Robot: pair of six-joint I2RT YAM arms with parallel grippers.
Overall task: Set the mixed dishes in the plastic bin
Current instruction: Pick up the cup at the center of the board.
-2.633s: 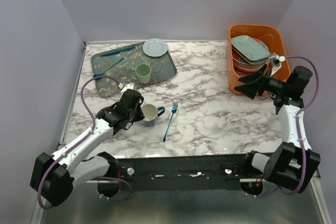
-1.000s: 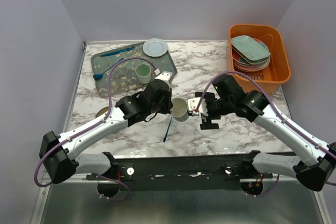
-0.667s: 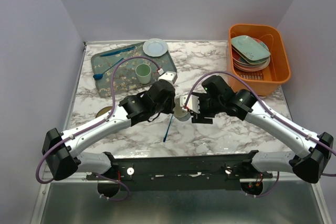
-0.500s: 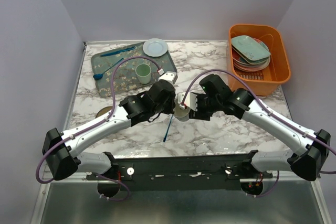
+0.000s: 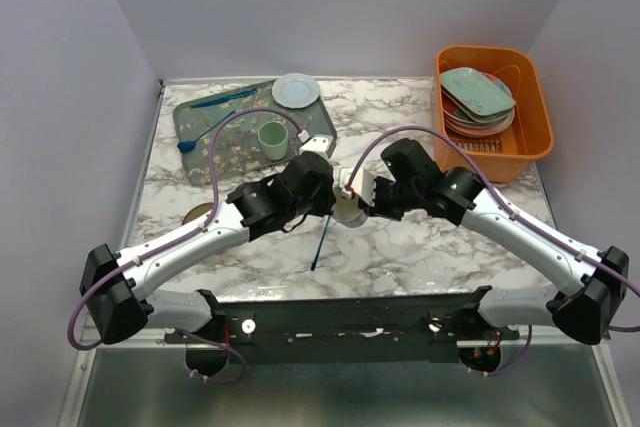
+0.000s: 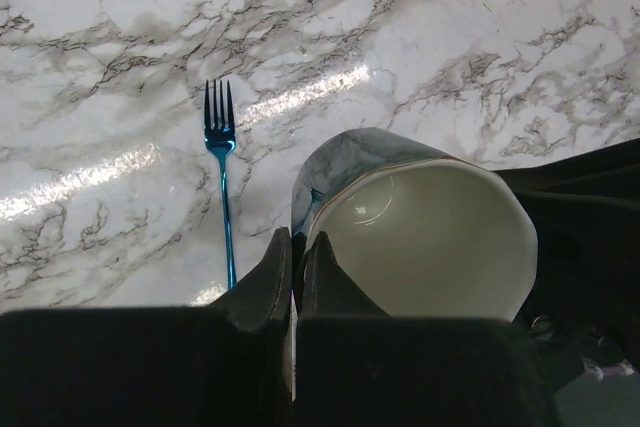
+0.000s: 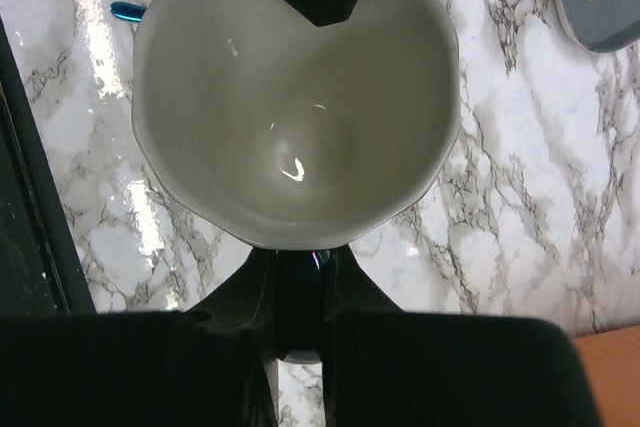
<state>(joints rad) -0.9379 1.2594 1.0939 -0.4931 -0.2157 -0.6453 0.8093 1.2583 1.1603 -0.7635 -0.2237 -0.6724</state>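
Observation:
A dark mug (image 5: 348, 211) with a pale inside hangs above the table's middle, held between both arms. My left gripper (image 5: 333, 201) is shut on the mug's rim (image 6: 302, 237), one finger inside the wall and one outside. From the other side my right gripper (image 5: 361, 197) is shut on the mug's dark handle (image 7: 298, 277), just below the cup's mouth (image 7: 295, 97). The orange plastic bin (image 5: 530, 142) stands at the far right. It holds a pale-green rectangular dish (image 5: 477, 90) on a stack of round plates (image 5: 478, 125).
A blue fork (image 5: 322, 237) lies under the mug, seen also as the blue fork (image 6: 222, 177) in the left wrist view. A dark floral tray (image 5: 215, 147) at the back left carries a green cup (image 5: 272, 138), a pale plate (image 5: 296, 90) and blue utensils. A tan round item (image 5: 197, 214) sits by the left arm.
My right gripper has moved left to the mug and closed from wide open onto its handle. The left gripper has closed on the rim and carried the mug up and to the right.

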